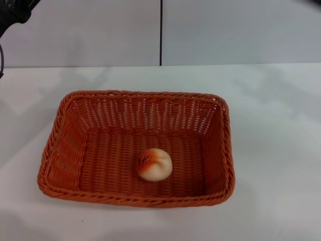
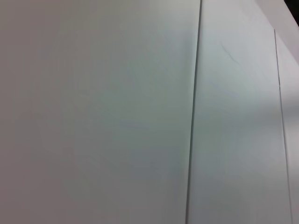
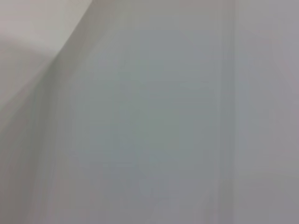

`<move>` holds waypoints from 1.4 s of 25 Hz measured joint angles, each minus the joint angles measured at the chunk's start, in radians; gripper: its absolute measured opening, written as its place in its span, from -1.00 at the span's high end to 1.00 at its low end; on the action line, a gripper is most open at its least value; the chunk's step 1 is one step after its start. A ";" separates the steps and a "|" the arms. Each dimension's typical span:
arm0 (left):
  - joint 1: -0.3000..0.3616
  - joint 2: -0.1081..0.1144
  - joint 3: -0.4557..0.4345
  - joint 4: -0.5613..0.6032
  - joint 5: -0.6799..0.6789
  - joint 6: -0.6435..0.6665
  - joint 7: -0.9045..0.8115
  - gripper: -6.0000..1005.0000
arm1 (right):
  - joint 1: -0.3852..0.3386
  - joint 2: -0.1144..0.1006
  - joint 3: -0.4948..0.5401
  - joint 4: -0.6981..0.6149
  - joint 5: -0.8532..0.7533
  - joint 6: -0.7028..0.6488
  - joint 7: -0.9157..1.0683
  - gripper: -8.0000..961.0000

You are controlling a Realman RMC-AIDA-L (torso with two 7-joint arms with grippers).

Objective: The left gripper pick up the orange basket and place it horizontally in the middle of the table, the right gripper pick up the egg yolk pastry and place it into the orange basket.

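Observation:
The orange basket (image 1: 65, 145) lies lengthwise across the middle of the white table (image 1: 281, 130) in the head view. Inside it, on the woven floor toward the front, rests the egg yolk pastry (image 1: 154, 164), cream with a browned orange patch. Neither gripper shows in any view. A dark piece of the left arm (image 1: 12, 15) reaches into the top left corner of the head view, and a blurred piece of the right arm into the top right. Both wrist views face plain wall panels.
A grey panelled wall (image 1: 225, 30) with a dark vertical seam stands behind the table's far edge. White tabletop stretches on both sides of the basket and in front of it.

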 joint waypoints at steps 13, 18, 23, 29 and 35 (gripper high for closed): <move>-0.001 0.000 -0.002 -0.061 -0.110 -0.021 0.093 -0.59 | -0.072 0.002 0.012 0.527 0.775 -0.059 -0.594 -0.46; 0.005 -0.003 -0.002 -0.153 -0.244 -0.024 0.227 -0.59 | -0.072 0.000 0.018 0.578 0.852 -0.057 -0.635 -0.46; 0.007 -0.004 -0.001 -0.208 -0.317 -0.024 0.320 -0.59 | -0.060 0.000 0.028 0.595 0.858 -0.050 -0.638 -0.46; 0.009 -0.004 -0.007 -0.249 -0.367 -0.024 0.374 -0.59 | -0.041 0.001 0.028 0.607 0.859 -0.046 -0.639 -0.46; 0.001 -0.004 -0.009 -0.250 -0.371 -0.025 0.387 -0.59 | -0.025 0.000 0.029 0.616 0.860 -0.015 -0.639 -0.46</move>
